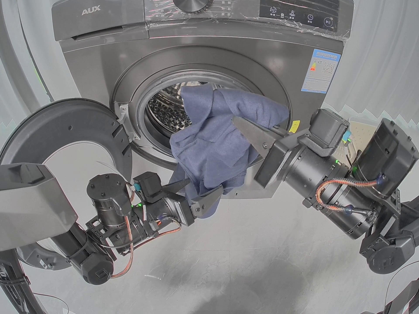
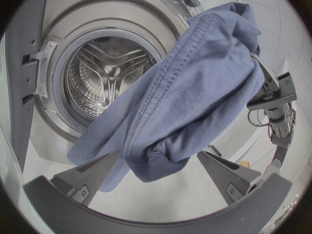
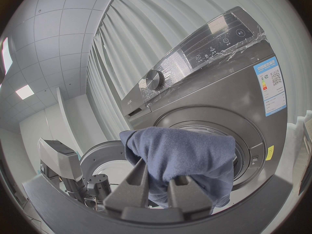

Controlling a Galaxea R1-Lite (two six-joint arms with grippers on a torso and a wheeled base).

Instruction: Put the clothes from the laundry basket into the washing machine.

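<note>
A blue garment (image 1: 214, 140) hangs in front of the washing machine's (image 1: 100, 66) open drum (image 1: 168, 110); its top edge lies against the mouth. My right gripper (image 1: 244, 127) is shut on its upper right side, with cloth bunched between the fingers (image 3: 136, 182). My left gripper (image 1: 205, 186) sits lower, open, and the garment's bottom fold (image 2: 156, 160) dangles between its wide-spread fingers (image 2: 94, 173). In the left wrist view the drum (image 2: 104, 75) looks bare inside, and the right gripper (image 2: 263, 78) shows behind the cloth. The laundry basket (image 1: 362, 136) peeks out behind my right arm.
The round door (image 1: 65, 127) stands swung open to the left of the drum, close to my left arm. Pale floor (image 1: 244, 249) stretches below the machine. White curtains (image 1: 384, 44) hang behind and to the right.
</note>
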